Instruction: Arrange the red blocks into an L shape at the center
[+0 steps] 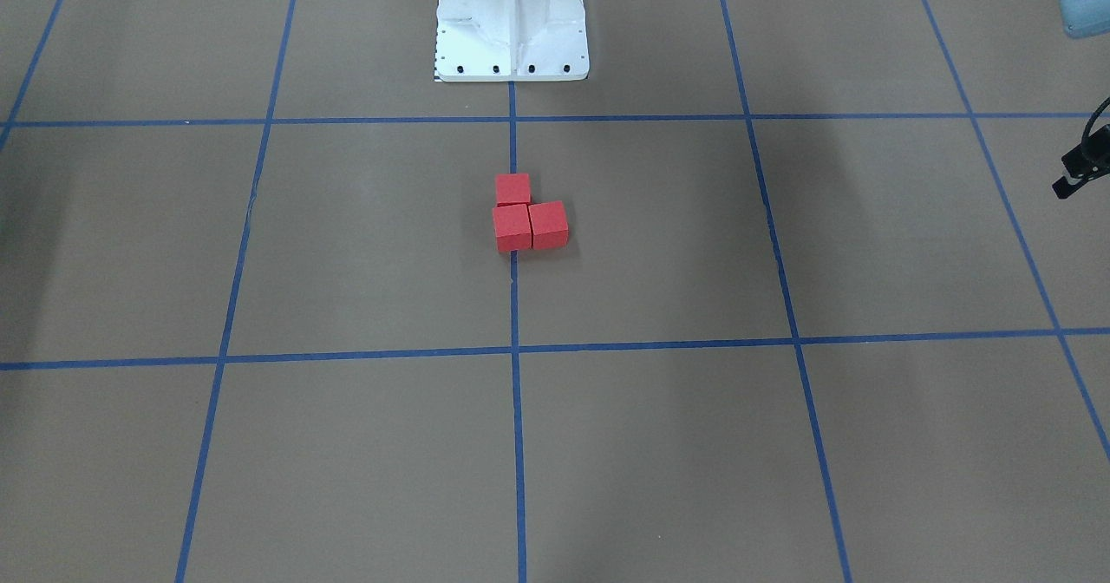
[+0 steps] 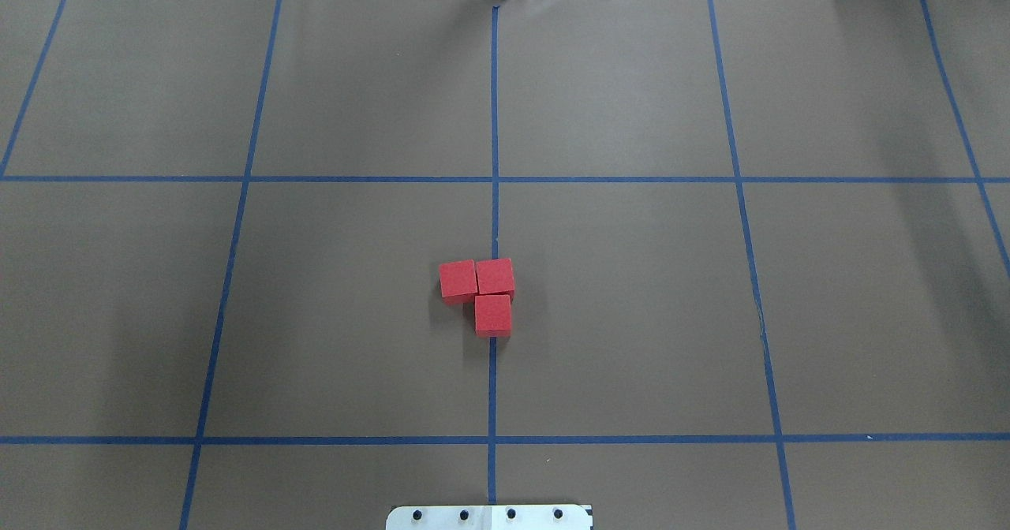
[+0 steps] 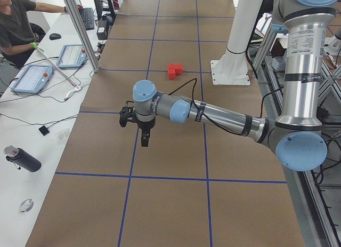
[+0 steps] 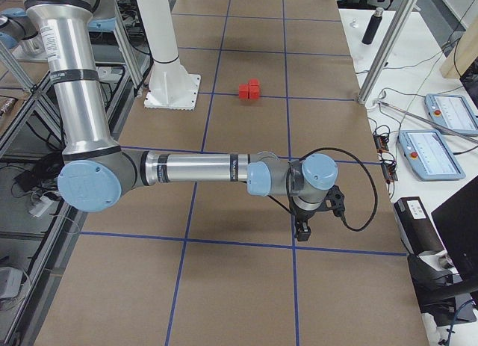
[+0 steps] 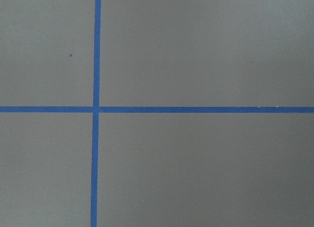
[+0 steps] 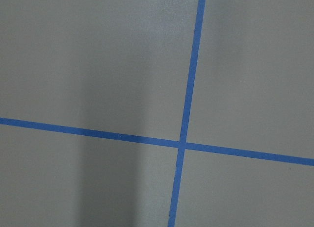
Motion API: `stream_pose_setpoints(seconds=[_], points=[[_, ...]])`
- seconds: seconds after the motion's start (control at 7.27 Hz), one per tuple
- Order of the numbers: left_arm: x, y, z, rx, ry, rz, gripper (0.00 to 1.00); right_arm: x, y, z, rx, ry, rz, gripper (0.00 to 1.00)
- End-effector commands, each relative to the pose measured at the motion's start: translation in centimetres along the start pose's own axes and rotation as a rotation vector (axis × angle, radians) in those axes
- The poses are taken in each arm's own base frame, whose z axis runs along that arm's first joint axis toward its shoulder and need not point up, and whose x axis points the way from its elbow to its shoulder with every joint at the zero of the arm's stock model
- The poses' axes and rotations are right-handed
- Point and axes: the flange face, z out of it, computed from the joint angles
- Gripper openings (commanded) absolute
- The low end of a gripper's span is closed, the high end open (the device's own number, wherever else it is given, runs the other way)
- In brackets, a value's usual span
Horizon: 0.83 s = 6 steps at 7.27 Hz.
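Observation:
Three red blocks touch one another in an L on the brown center (image 2: pixel 552 293), over the middle blue tape line. In the overhead view one block (image 2: pixel 458 281) lies left, one (image 2: pixel 495 277) at the corner, one (image 2: pixel 493 315) nearer the robot. The same cluster (image 1: pixel 527 217) shows in the front-facing view. My left gripper (image 3: pixel 144 142) hangs far off toward the table's left end, pointing down. My right gripper (image 4: pixel 302 230) hangs toward the right end. I cannot tell whether either is open or shut. Both wrist views show only tape lines on bare surface.
The white robot base plate (image 1: pixel 512 67) stands behind the blocks. A dark piece of the left arm's hardware (image 1: pixel 1082 165) pokes in at the front-facing view's right edge. A person sits at a side bench (image 3: pixel 32 81) with tablets and cables.

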Motion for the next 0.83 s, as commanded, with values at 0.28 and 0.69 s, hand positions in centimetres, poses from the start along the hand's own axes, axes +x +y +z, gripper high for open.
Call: stream_pose_setpoints(seconds=[0.28,0.69], points=[[-1.57,-0.89,2.1,-0.035,-0.011,-0.032,1.0,-0.01,0.26,0.02,0.0,-0.001,0.001,1.0],[-0.91,-1.19,1.64,-0.026,-0.008,-0.021,1.0,0.28,0.33,0.29,-0.005,0.0,0.008,1.0]])
